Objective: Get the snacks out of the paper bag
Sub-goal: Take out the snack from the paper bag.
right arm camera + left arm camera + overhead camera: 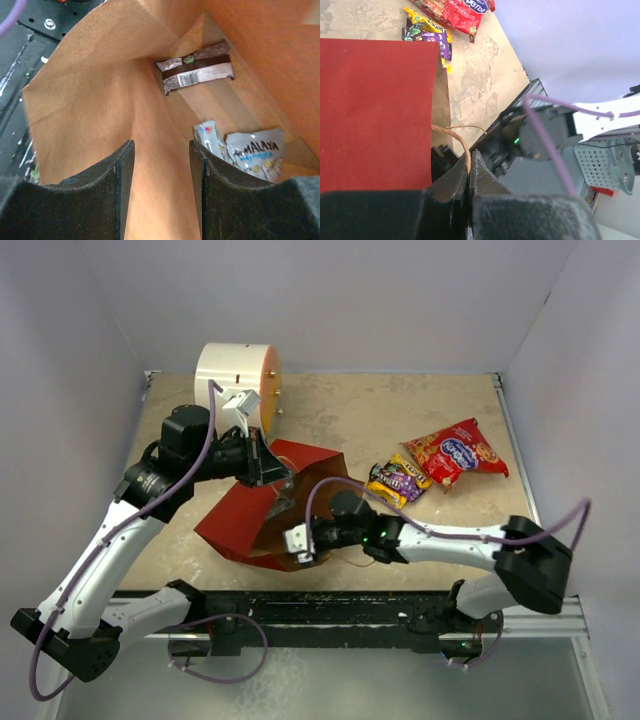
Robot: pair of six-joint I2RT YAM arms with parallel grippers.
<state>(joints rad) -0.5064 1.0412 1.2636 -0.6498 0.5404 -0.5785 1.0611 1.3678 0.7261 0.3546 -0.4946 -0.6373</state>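
The red paper bag point(240, 515) lies tilted on the table with its brown mouth toward the near edge; its red side covers the left part of the left wrist view point(375, 110). My left gripper point(272, 472) is shut on the bag's cord handle point(460, 142), holding the upper edge up. My right gripper point(300, 543) is open and empty at the bag's mouth, looking into the brown inside point(100, 90). Inside lie a dark brown packet point(197, 72) and silvery-white packets point(252, 152). The red bag of snacks point(458, 452) and the yellow-purple packet point(397, 480) lie on the table to the right.
A white-and-orange cylinder point(236, 380) stands at the back left, just behind my left wrist. The black rail of the arm mounts point(340, 605) runs along the near edge. White walls close in the table on three sides.
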